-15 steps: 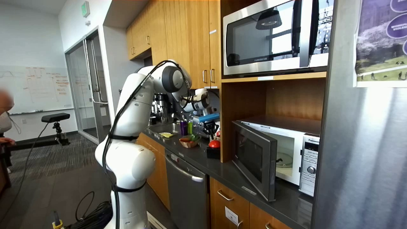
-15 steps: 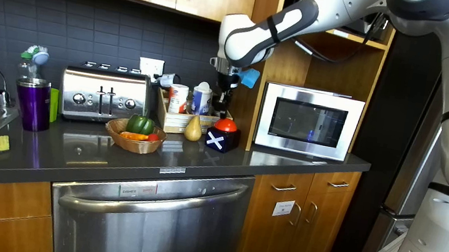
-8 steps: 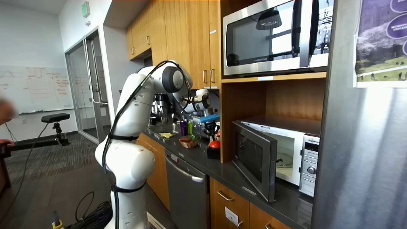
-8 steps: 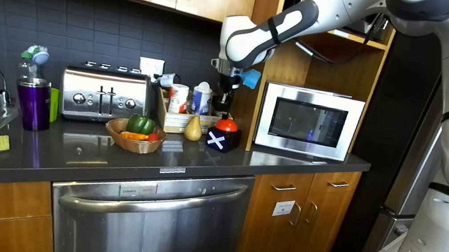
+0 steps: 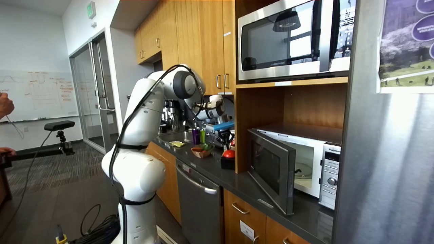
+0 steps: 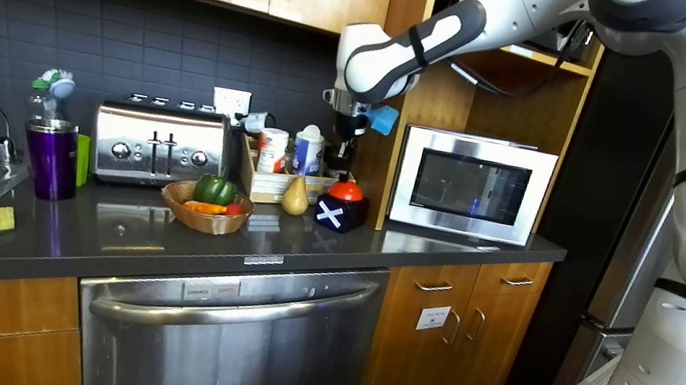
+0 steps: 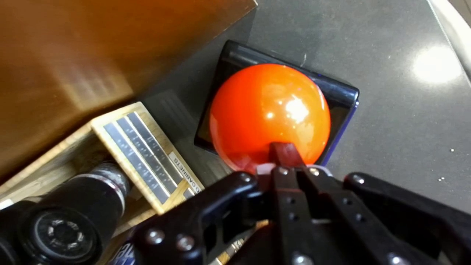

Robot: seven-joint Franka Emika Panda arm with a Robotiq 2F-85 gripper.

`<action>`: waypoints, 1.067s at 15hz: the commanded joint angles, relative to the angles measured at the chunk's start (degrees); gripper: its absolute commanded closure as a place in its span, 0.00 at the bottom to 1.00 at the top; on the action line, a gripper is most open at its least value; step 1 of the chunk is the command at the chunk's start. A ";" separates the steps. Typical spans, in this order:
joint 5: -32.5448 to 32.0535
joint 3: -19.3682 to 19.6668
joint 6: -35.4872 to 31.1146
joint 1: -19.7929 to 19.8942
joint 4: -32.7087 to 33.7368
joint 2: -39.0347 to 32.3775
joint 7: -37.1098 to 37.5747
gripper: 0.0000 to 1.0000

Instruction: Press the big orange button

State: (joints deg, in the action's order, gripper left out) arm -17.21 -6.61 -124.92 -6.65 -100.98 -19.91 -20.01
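The big orange-red dome button sits on a square black box on the dark counter. The button also shows in both exterior views, with a white cross on the box's front in one of them. My gripper points down over the dome, its black fingers together with nothing between them. In the wrist view the fingertips overlap the dome's lower middle. In an exterior view the gripper reaches the dome's top and appears to touch it. Whether the dome is pressed in, I cannot tell.
A pear and a wooden crate with canisters stand beside the box. A basket of vegetables and a toaster are further along. A wooden cabinet panel rises close by the box. A microwave stands beyond it.
The gripper has shifted slightly right and down in an exterior view over the dome. The button box appears moved very slightly the same way. The last half second shows no arm motion.
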 commanded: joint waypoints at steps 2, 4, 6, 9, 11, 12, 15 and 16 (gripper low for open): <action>-0.95 0.06 -0.17 -0.17 0.82 1.00 -1.07 1.00; -1.60 0.13 -0.41 -0.25 0.79 1.57 -1.18 1.00; -1.35 0.16 0.02 -0.10 0.94 1.67 -1.56 1.00; -1.11 0.26 0.82 0.05 0.80 1.44 -1.80 1.00; -0.81 0.25 1.49 0.19 0.59 1.10 -2.06 1.00; -0.60 0.26 1.82 0.29 0.57 0.81 -2.13 1.00; 0.25 0.12 3.25 0.50 0.68 0.17 -2.19 1.00; 0.57 0.09 3.46 0.64 0.53 -0.03 -2.23 1.00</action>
State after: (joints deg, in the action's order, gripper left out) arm -17.71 -6.64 -122.91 -6.68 -99.98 -19.84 -21.07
